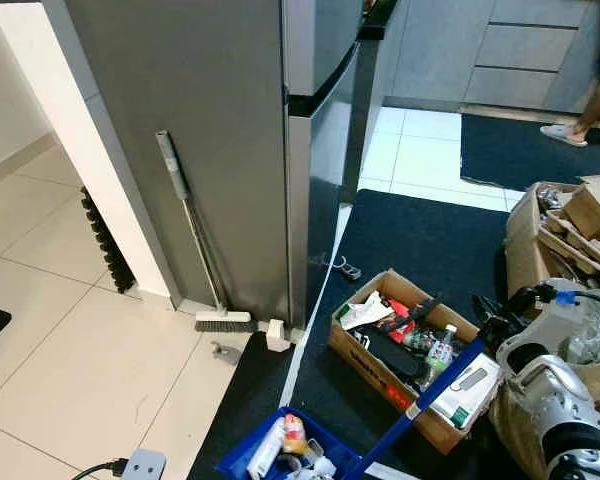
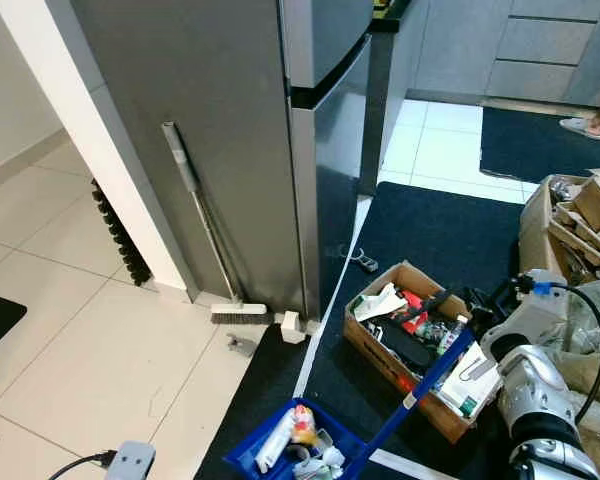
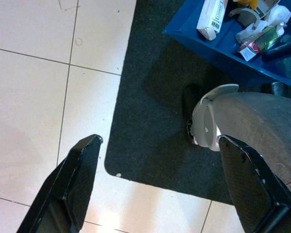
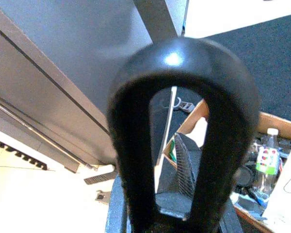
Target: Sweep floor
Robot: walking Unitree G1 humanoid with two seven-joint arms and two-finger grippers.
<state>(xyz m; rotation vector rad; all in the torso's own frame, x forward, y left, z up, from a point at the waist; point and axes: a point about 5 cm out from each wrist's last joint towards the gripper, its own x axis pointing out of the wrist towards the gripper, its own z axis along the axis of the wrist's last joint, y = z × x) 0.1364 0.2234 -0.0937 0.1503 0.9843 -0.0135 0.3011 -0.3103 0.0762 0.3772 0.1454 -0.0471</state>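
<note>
Broom leans on fridge side, handle near-upright, bristle head on tile at base, ahead and left of robot. Left gripper spread wide, empty, over mat edge; nearer side. Right gripper: fingers closed on blue dustpan's handle

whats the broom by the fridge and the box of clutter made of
Long-handled broom: handle looks like dull grey metal with a faint sheen, possibly coated plastic; bristles look synthetic. Open brown box: corrugated cardboard, matte with raw folded flaps.

1 broom, 1 fridge, 2 cardboard boxes, 1 blue long-handled dustpan.
</note>
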